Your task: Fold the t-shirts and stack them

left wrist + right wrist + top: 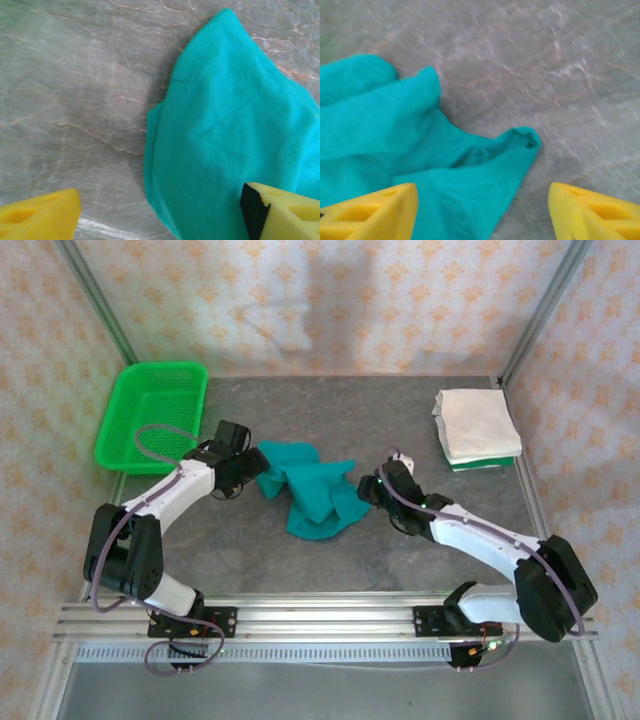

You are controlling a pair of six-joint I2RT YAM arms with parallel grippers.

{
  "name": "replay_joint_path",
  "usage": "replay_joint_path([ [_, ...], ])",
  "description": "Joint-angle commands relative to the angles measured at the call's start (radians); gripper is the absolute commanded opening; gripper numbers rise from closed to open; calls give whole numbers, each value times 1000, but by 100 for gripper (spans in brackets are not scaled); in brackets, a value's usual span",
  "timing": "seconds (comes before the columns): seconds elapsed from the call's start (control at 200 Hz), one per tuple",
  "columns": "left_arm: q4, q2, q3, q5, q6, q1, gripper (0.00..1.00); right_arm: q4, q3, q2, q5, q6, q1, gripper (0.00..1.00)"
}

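Upper left of top view: green plastic mesh basket (150,415), rectangular, on the grey marbled table (400,420). Just R of it, the left gripper (252,468) sits at the L edge of the teal t-shirt (310,490), jaws spread wide, nothing held. In its wrist view one yellow wedge-shaped finger (40,217) is over bare tabletop, the other over the cloth. The shirt lies crumpled mid-frame btw both grippers, soft, w/ loose folds. The right gripper (366,488) is at the shirt's R edge, also wide open & empty. A rounded cloth corner lies btw its fingers (592,210). Upper right: a neat squarish stack of folded t-shirts (477,425), white/cream, w/ a green shirt (487,464) at the bottom.
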State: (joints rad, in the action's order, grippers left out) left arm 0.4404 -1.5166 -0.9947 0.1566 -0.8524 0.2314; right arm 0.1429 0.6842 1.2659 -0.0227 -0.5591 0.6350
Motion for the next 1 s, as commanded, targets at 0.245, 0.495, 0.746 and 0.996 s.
replay_joint_path([
  [0.245,-150,-118,-3,52,-114,5,68,-20,163,231,190,21,26,63],
  [0.495,-175,-154,-11,52,-126,5,26,24,209,309,197,113,129,60],
  [0.746,-144,-149,-26,25,-113,5,0,-9,141,312,73,1,138,34],
  [0.996,-48,-114,-75,-45,-32,5,0,80,154,203,27,78,76,0],
])
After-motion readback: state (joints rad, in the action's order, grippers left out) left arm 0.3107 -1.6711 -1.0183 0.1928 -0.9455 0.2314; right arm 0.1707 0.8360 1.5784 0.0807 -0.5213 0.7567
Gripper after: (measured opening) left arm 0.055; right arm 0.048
